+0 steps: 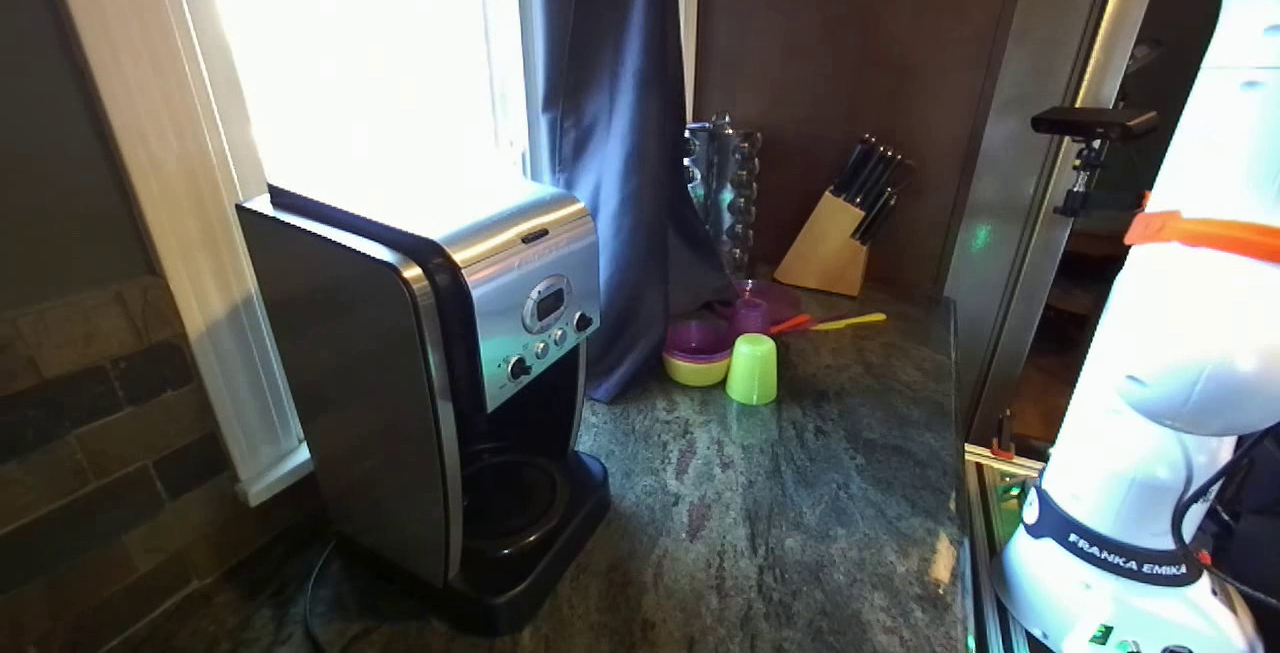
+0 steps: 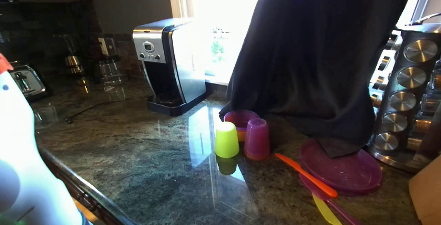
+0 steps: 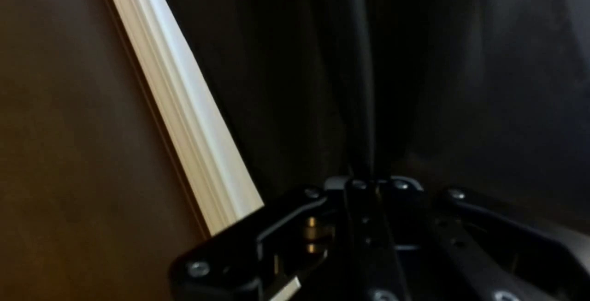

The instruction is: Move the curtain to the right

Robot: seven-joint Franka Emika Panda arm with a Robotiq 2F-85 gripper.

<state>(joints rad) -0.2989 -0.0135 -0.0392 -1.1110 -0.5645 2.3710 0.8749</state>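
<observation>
The curtain (image 1: pixel 620 153) is a dark navy drape hanging beside the bright window, with its lower end reaching the counter. It also shows in an exterior view (image 2: pixel 310 52), where it hangs at a slant and a bottom corner lies over a purple plate. In the wrist view the curtain (image 3: pixel 451 89) fills the middle and right. My gripper (image 3: pixel 374 183) is closed there, and a fold of the curtain runs down into its fingertips. The fingertips are dark, so the pinched cloth itself is partly hidden. The gripper is out of view in both exterior views.
A coffee maker (image 1: pixel 530 303) stands before the window. A green cup (image 2: pixel 226 140), purple cup (image 2: pixel 257 139), stacked bowls (image 1: pixel 697 353), plate (image 2: pixel 344 176) and plastic cutlery lie near the curtain's foot. A spice rack (image 2: pixel 403 101) and knife block (image 1: pixel 825 243) stand beyond. White window trim (image 3: pixel 184 93) borders the curtain.
</observation>
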